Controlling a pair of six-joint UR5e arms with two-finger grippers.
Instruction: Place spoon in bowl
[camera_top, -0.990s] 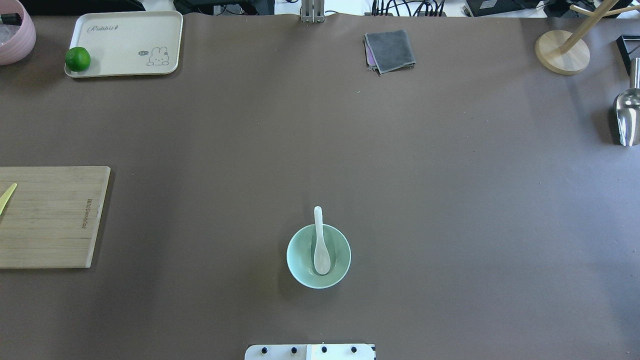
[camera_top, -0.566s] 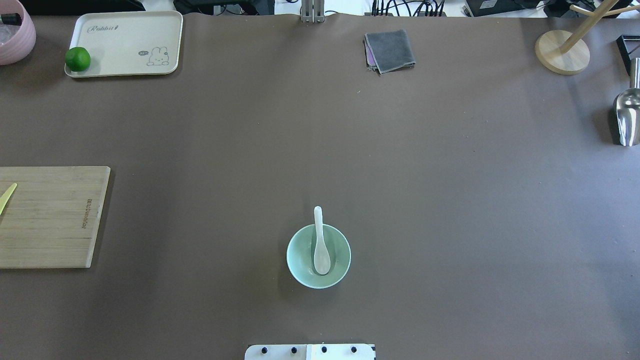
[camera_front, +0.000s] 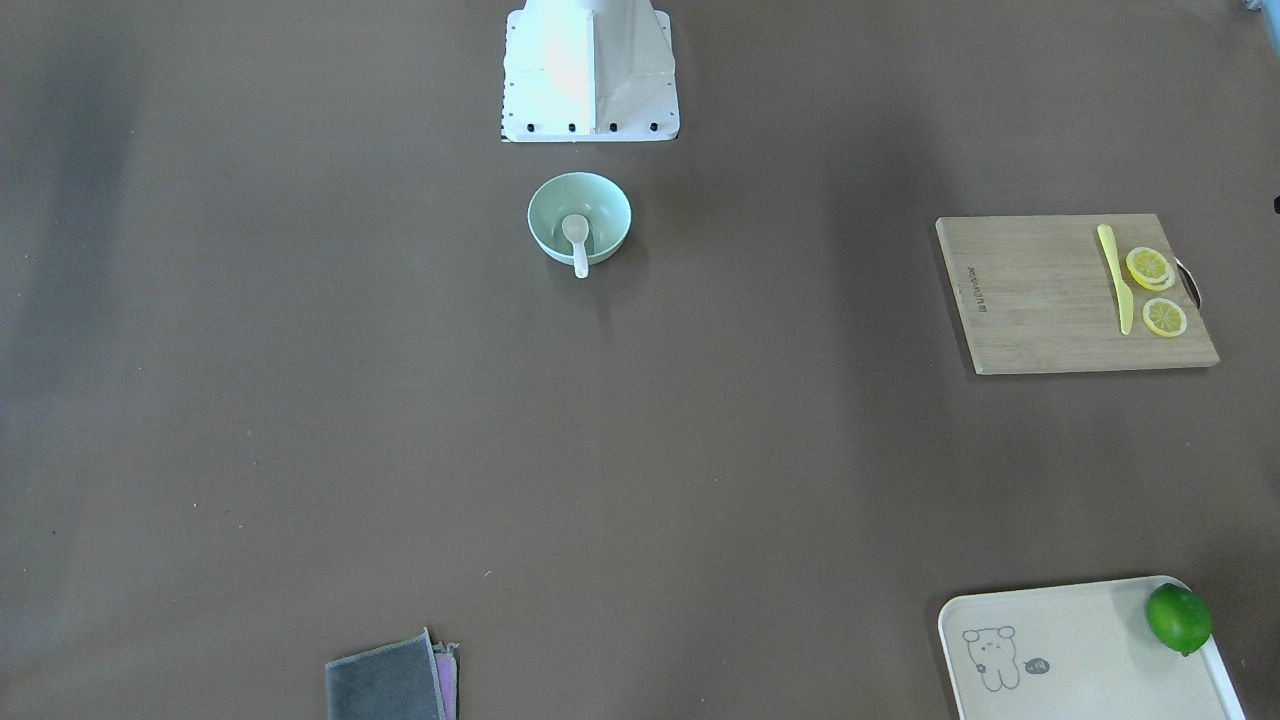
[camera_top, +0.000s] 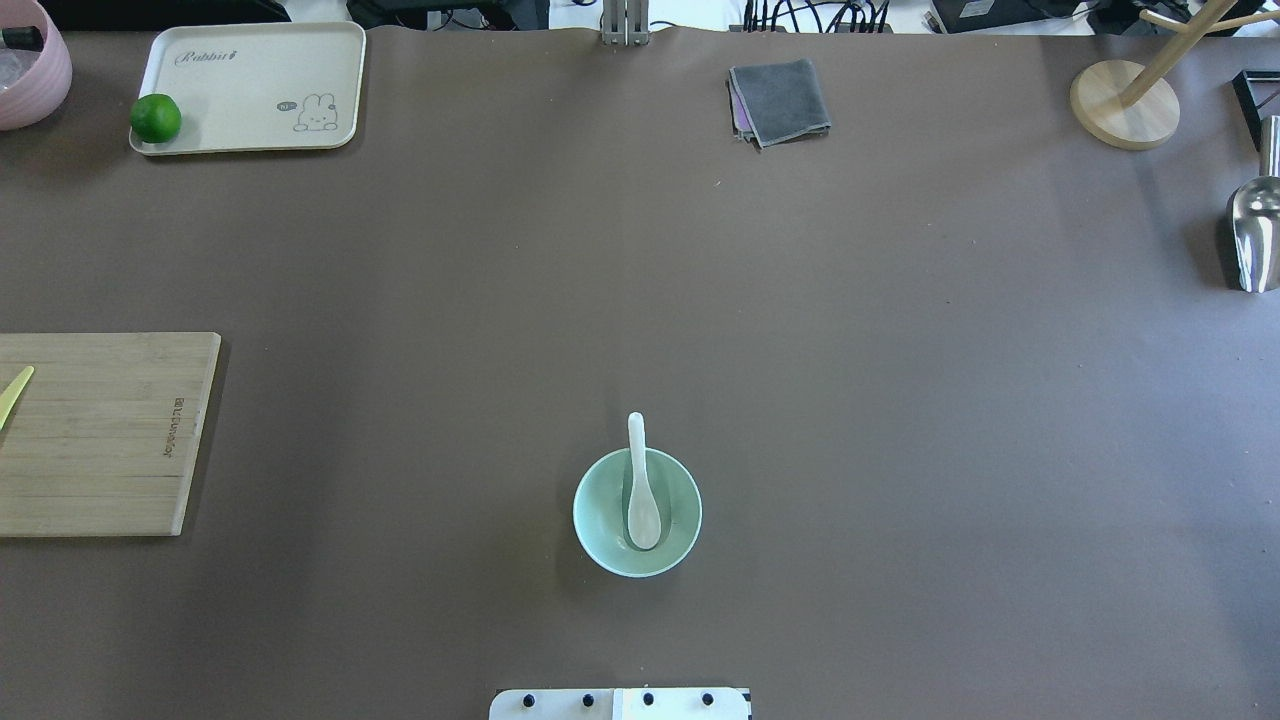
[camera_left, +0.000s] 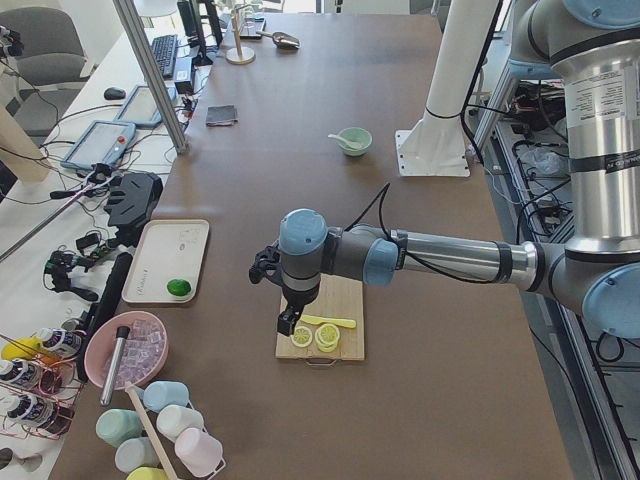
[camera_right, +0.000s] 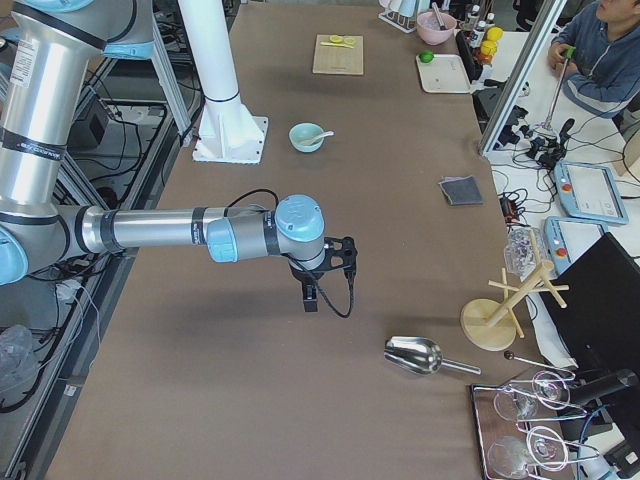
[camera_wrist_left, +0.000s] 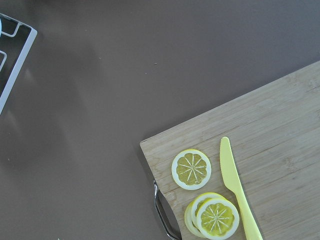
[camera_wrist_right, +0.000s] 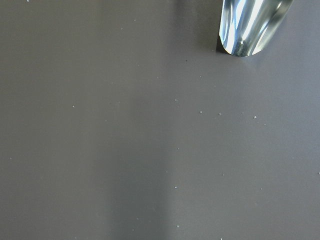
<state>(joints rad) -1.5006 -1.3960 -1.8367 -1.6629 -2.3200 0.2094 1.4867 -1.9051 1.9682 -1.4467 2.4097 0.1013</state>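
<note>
The white spoon (camera_top: 640, 495) lies in the mint-green bowl (camera_top: 592, 530) near the robot's base, its scoop inside and its handle sticking out over the far rim. The front view shows the same: the spoon (camera_front: 577, 240) in the bowl (camera_front: 545, 212). Both arms are far from it. My left gripper (camera_left: 288, 322) hangs over the cutting board, seen only in the exterior left view. My right gripper (camera_right: 312, 298) hovers above bare table near the metal scoop, seen only in the exterior right view. I cannot tell whether either is open or shut.
A bamboo cutting board (camera_front: 1040, 300) holds a yellow knife (camera_front: 1115, 280) and lemon slices (camera_front: 1150, 268). A cream tray (camera_top: 250, 90) holds a lime (camera_top: 155, 118). A grey cloth (camera_top: 780, 100), a metal scoop (camera_top: 1255, 235) and a wooden stand (camera_top: 1125, 105) sit at the far side.
</note>
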